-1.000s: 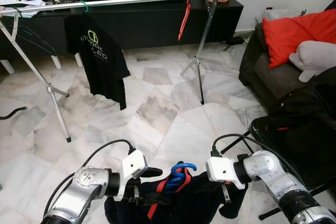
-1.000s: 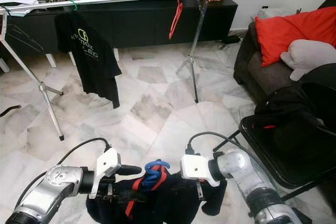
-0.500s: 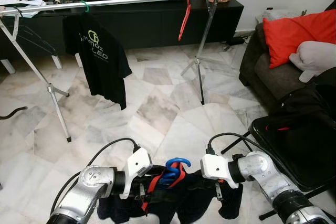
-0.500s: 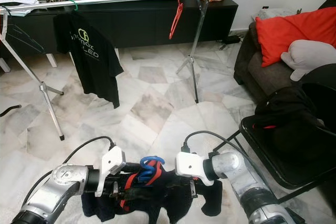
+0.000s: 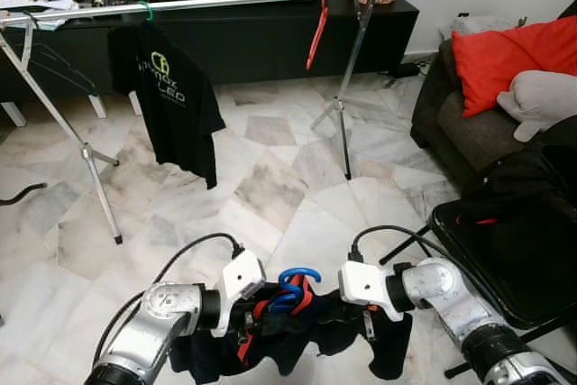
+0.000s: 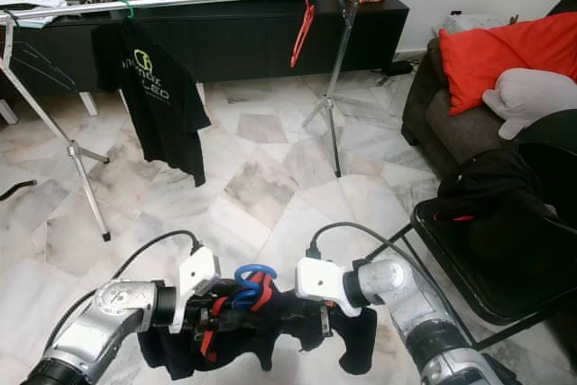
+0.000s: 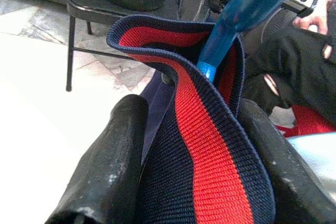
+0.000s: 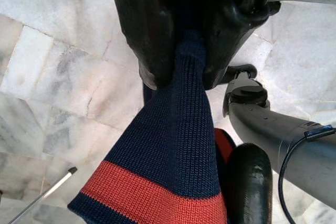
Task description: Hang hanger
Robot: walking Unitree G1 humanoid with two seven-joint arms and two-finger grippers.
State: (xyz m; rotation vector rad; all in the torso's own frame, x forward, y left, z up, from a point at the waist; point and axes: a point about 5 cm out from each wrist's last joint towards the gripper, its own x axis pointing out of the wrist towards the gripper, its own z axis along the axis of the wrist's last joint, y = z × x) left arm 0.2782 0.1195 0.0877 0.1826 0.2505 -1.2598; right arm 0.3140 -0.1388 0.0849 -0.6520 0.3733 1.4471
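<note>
My left gripper (image 7: 189,145) and right gripper (image 8: 181,51) both pinch the navy-red garment (image 5: 297,344) on the blue hanger (image 5: 297,281). Judgement: keep it level, carry toward the rail (image 5: 198,2) at 12 o'clock.

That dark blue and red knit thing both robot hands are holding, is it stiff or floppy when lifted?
Probably floppy: the knit garment sags between the left gripper and right gripper. Likely soft and grippy, since its ribbed collar folds between the fingers.
</note>
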